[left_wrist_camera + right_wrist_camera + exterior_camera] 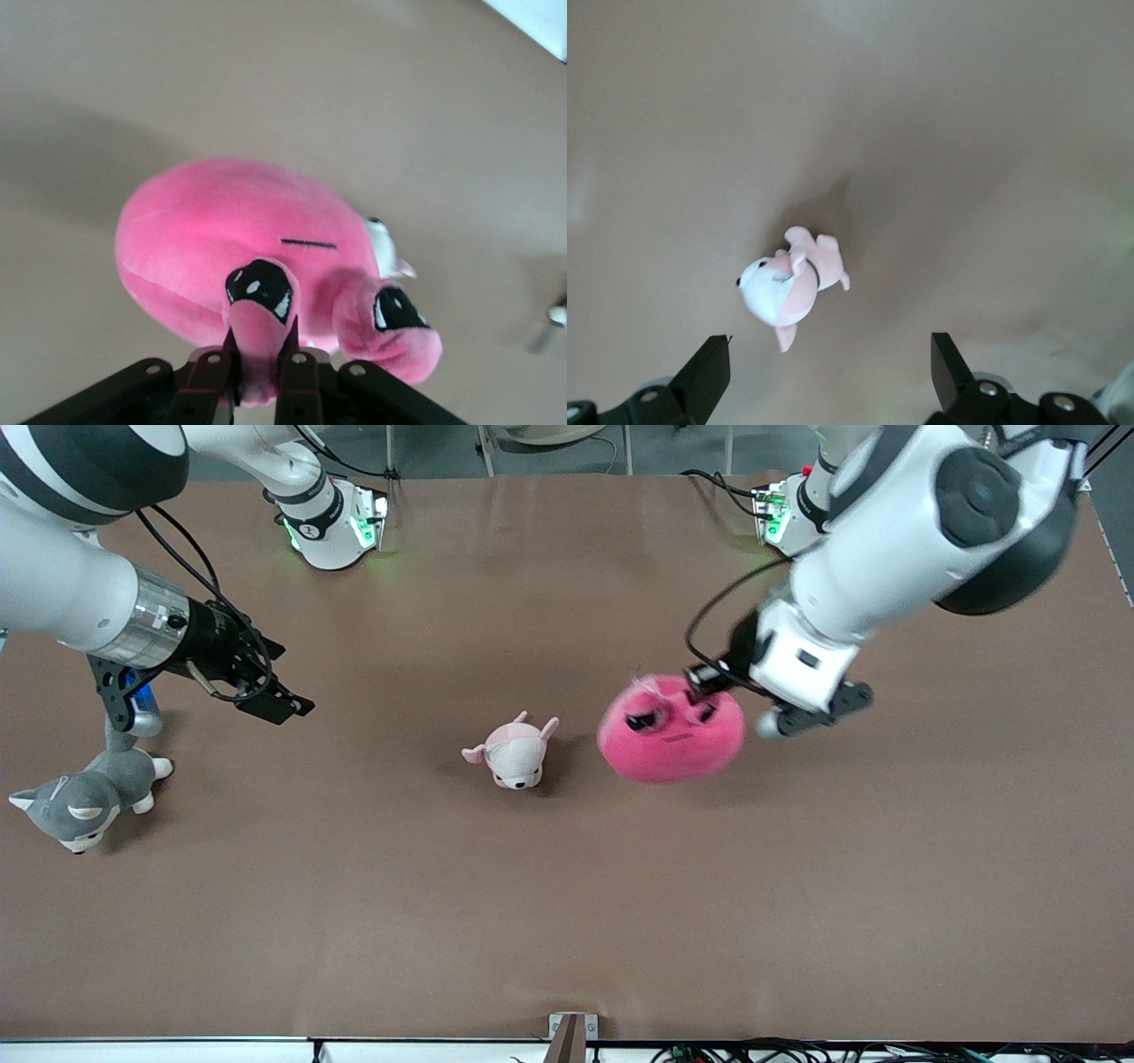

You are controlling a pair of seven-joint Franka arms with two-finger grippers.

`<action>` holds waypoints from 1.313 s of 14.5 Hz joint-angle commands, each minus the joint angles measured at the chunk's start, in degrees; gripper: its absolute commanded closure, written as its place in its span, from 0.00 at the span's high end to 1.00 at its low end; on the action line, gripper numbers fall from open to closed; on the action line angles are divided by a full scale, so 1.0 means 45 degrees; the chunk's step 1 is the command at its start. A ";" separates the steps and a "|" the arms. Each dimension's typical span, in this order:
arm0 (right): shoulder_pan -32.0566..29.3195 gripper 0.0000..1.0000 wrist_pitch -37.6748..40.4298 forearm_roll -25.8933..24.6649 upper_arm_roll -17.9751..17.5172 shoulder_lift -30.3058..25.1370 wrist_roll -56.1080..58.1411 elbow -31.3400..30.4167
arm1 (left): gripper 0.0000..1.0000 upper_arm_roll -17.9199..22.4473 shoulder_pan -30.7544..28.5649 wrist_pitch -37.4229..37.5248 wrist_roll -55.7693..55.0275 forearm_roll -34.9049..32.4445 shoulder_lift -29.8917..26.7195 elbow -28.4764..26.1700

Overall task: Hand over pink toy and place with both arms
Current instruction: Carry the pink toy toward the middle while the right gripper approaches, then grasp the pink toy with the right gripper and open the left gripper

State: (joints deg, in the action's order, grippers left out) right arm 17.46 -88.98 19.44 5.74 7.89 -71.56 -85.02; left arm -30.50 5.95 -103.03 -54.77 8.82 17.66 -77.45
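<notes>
I read this as pre-handover: left gripper (259, 376) pinches the pink toy (671, 729) aloft, right gripper (830, 376) gapes empty over the table (567, 903), so next I'd bring them together.

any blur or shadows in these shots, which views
Front view: the pink toy, pinched in the left claw, looks smeared at its edges, with a soft shadow on the table beneath it. Left wrist view: the toy is sharp, the table plain and soft. Right wrist view: the small plush is soft and throws a faint shadow; the open right claw frames it.
</notes>
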 commanded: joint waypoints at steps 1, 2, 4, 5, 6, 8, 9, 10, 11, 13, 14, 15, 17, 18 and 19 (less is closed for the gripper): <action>0.0999 1.00 -0.0264 0.0269 0.0092 -0.0171 -0.1633 0.0007 | 0.17 0.0001 0.1116 -0.0988 -0.1166 0.0111 0.0373 0.0492; 0.1195 1.00 -0.0537 0.0307 0.0092 -0.0171 -0.2140 0.0007 | 0.17 0.0001 0.1526 -0.1282 -0.1421 0.0110 0.0489 0.0492; 0.1896 1.00 -0.1006 0.0308 0.0092 -0.0133 -0.3447 0.0007 | 0.17 0.0059 0.2346 -0.2159 -0.2026 0.0091 0.0742 0.0492; 0.2209 1.00 -0.1105 0.0308 0.0092 -0.0055 -0.4014 0.0007 | 0.17 0.0059 0.2679 -0.2570 -0.2281 0.0071 0.0821 0.0492; 0.2522 1.00 -0.1222 0.0308 0.0092 -0.0015 -0.4407 0.0007 | 0.17 0.0079 0.2934 -0.2941 -0.2399 0.0071 0.0977 0.0492; 0.3089 1.00 -0.1379 0.0308 0.0092 0.0004 -0.4779 -0.0110 | 0.17 0.0098 0.3344 -0.3354 -0.2536 0.0032 0.1192 0.0492; 0.3266 1.00 -0.1418 0.0308 0.0092 0.0004 -0.5149 -0.0110 | 0.17 0.0098 0.3520 -0.3491 -0.2614 0.0032 0.1290 0.0492; 0.3441 1.00 -0.1418 0.0308 0.0092 0.0004 -0.5308 -0.0110 | 0.17 0.0098 0.3599 -0.3531 -0.2615 0.0013 0.1388 0.0492; 0.3520 1.00 -0.1418 0.0308 0.0092 0.0004 -0.5309 -0.0168 | 0.17 0.0098 0.3639 -0.3531 -0.2615 0.0013 0.1427 0.0492; 0.3580 1.00 -0.1418 0.0308 0.0092 0.0024 -0.5309 -0.0188 | 0.17 0.0098 0.3698 -0.3531 -0.2635 -0.0007 0.1486 0.0453; 0.3580 1.00 -0.1457 0.0308 0.0092 0.0063 -0.5309 -0.0188 | 0.17 0.0098 0.3737 -0.3531 -0.2635 -0.0007 0.1506 0.0453; 0.3599 1.00 -0.1593 0.0308 0.0092 0.0198 -0.5309 -0.0188 | 0.17 0.0118 0.3737 -0.3531 -0.2635 -0.0007 0.1506 0.0453; 0.3696 1.00 -0.1846 0.0308 0.0092 0.0297 -0.5309 -0.0362 | 0.17 0.0098 0.3737 -0.3531 -0.2635 -0.0007 0.1506 0.0473; 0.3813 0.99 -0.2099 0.0308 0.0092 0.0336 -0.5309 -0.0519 | 0.17 0.0098 0.3737 -0.3531 -0.2635 -0.0007 0.1506 0.0473; 0.3872 0.99 -0.2334 0.0308 0.0092 0.0394 -0.5309 -0.0675 | 0.17 0.0098 0.3737 -0.3531 -0.2635 -0.0007 0.1486 0.0473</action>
State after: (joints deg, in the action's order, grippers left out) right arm 33.57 -97.12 19.92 5.69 9.70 -94.87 -85.96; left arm -30.39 22.00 -118.98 -65.83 8.82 23.94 -76.98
